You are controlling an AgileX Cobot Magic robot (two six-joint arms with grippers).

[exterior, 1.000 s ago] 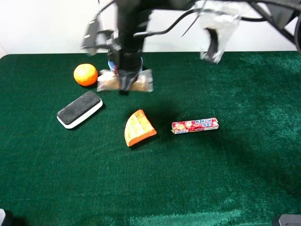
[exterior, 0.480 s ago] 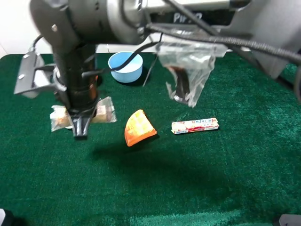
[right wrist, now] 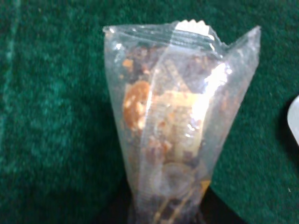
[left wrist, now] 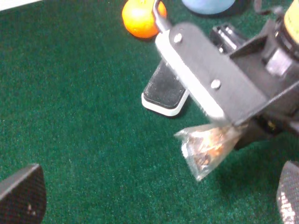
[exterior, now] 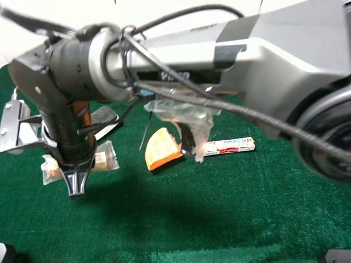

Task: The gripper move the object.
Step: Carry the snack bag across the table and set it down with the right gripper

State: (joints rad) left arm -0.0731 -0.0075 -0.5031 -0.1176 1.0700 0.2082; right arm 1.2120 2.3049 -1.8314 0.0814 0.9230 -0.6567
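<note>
On the side of the orange wedge (exterior: 162, 148) away from the candy stick (exterior: 227, 145), we find the right gripper (exterior: 75, 183) pointing down, clamped across the middle of the snack bar (exterior: 104, 160), with both wrapper ends flaring free. We judge that a mid-length hold should carry it level. Whether it clears the green cloth (exterior: 219, 219) we cannot tell. The left gripper (left wrist: 154, 196) stands wide and empty.

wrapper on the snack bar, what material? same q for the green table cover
The snack bar wrapper looks like thin clear plastic film with a glossy finish: it shows crinkles, glare streaks and a serrated sealed end, and the contents are visible through it. The table cover is probably felt or a short-pile fabric, matte: it has a fuzzy, mottled nap and no glare.
</note>
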